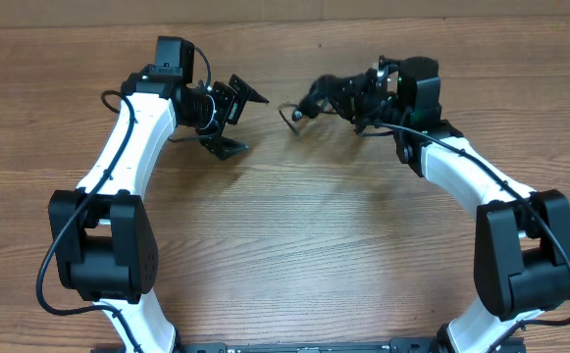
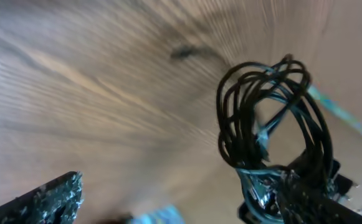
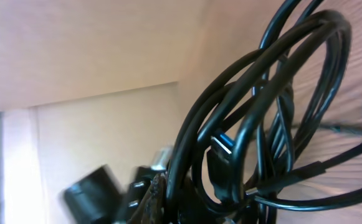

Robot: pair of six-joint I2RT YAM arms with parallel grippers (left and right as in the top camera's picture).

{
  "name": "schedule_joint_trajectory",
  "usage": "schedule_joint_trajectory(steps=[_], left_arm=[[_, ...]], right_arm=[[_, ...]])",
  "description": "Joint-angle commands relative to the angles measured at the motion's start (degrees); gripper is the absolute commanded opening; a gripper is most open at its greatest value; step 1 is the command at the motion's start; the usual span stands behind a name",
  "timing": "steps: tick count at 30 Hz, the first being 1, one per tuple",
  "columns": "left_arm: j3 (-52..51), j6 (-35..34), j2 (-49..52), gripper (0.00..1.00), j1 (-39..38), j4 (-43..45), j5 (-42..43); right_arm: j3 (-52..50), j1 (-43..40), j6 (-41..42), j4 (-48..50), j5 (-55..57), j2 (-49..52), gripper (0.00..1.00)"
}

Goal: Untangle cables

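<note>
1. Wood-grain worktop (image 1: 294, 235) fills the overhead view, and apart from the two arms we see only the task's own thing on or above it.
2. The cables (image 2: 238, 134) form one bundle of thin black loops. It sits toward the far edge, a little right of centre, and looks lifted off the wood rather than lying flat.
3. The right claw (image 1: 316, 98) is pinching that bundle. In its own wrist view the coils crowd the lens, with a small plug (image 3: 221, 146) caught among them and pale wall behind.
4. The left claw (image 1: 250, 123) is spread wide and holds nothing. It faces the bundle from the left, near it but clearly apart.
5. We judge the task barely begun. The loops are wound through each other in one clump, no cord lies on its own, and we see no end pulled free.
6. Nearly everything is left to do — the empty claw has to take a loop or a plug end, the cords must be drawn apart, and each one laid out separately.
</note>
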Motion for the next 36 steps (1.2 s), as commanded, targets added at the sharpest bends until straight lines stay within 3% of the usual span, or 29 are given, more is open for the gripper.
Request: schedule_joint_trajectory(steps=[1, 5, 11, 12, 15, 20, 24, 28, 32, 36], left_arm=[[1.07, -12.09, -0.42, 1.00, -0.66, 0.02, 5.92], [1.05, -19.52, -0.42, 1.00, -0.83, 0.33, 7.63], [1.07, -22.36, -0.42, 0.99, -1.66, 2.86, 7.48], [1.05, -22.45, -0.42, 0.78, -2.05, 4.02, 6.78], [1.05, -21.44, -0.42, 0.37, -2.36, 4.57, 2.80], [1.07, -11.06, -0.42, 0.04, -2.12, 4.55, -4.74], [1.07, -1.01, -0.42, 0.04, -1.88, 4.50, -7.76], [1.07, 1.18, -0.42, 0.04, -1.77, 4.61, -8.02], [1.07, 3.04, -0.42, 0.04, -1.77, 4.57, -9.44], [1.07, 5.27, -0.42, 0.04, -1.77, 4.57, -9.46]], right_arm=[[1.11, 2.71, 10.43, 4.26, -3.19, -1.64, 0.04], [1.11, 5.07, 12.04, 7.17, -3.15, -1.64, 0.04], [1.11, 7.26, 12.98, 7.34, -3.61, -1.64, 0.04], [1.11, 7.74, 13.73, 7.32, -4.61, -1.64, 0.04], [1.11, 8.02, 13.22, 7.04, -6.05, -1.64, 0.04], [1.11, 7.87, 1.99, 4.04, -6.82, -1.64, 0.04], [1.11, 7.82, -8.63, -6.08, -3.69, -1.64, 0.04], [1.11, 7.82, -14.64, -21.68, 5.14, -1.64, 0.04], [1.11, 7.82, -15.58, -35.78, 15.17, -1.64, 0.04], [1.11, 7.82, -18.21, -44.98, 22.23, -1.64, 0.04]])
